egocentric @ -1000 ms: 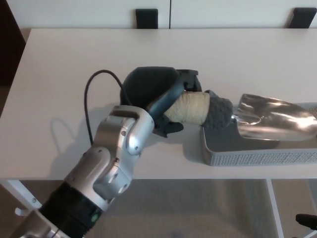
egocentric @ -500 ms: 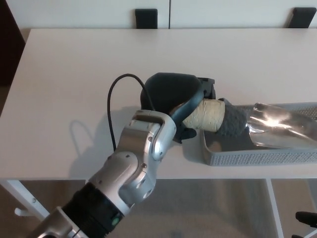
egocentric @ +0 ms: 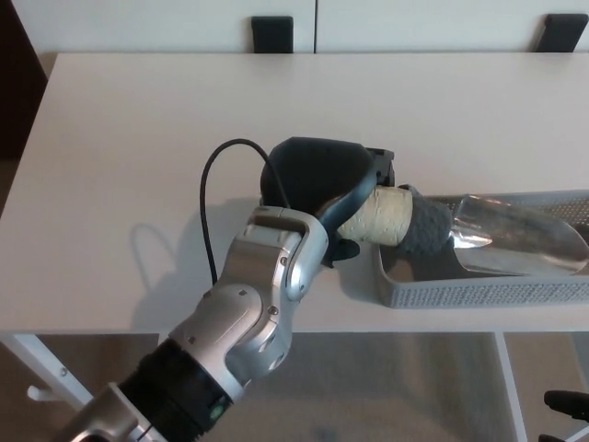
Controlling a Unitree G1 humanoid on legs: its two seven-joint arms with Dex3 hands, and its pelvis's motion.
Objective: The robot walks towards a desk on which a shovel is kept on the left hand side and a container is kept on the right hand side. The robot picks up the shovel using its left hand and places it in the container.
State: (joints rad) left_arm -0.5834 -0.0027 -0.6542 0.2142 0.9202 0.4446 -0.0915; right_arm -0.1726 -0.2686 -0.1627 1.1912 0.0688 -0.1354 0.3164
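Over the near right part of the desk (egocentric: pixel 138 138), the shovel (egocentric: pixel 460 230) is held by the left hand (egocentric: pixel 322 189), whose fingers are wrapped around the pale section of the handle. The right hand just shows at the lower right edge, but only 1 hand is concerned here.

The relation that matters is the lie of the shovel's long axis. It runs from the hand toward picture right, close to level with a slight downward slope toward the tip, and it is lined up along the length of the container (egocentric: pixel 479 290). The hand itself is stationed just outside the container's left end, above the desk, while the grey collar of the handle sits over the left wall and the metal blade is carried within the container's outline, well along it. Whether the blade already rests on the container floor cannot be told; it appears low and near the floor.

Judged from this, the placing step is nearly complete. The remaining move would seem to be a small lowering followed by a release, with the fingers drawn back leftward along the same axis. A possible risk is that the handle catches on the left wall.
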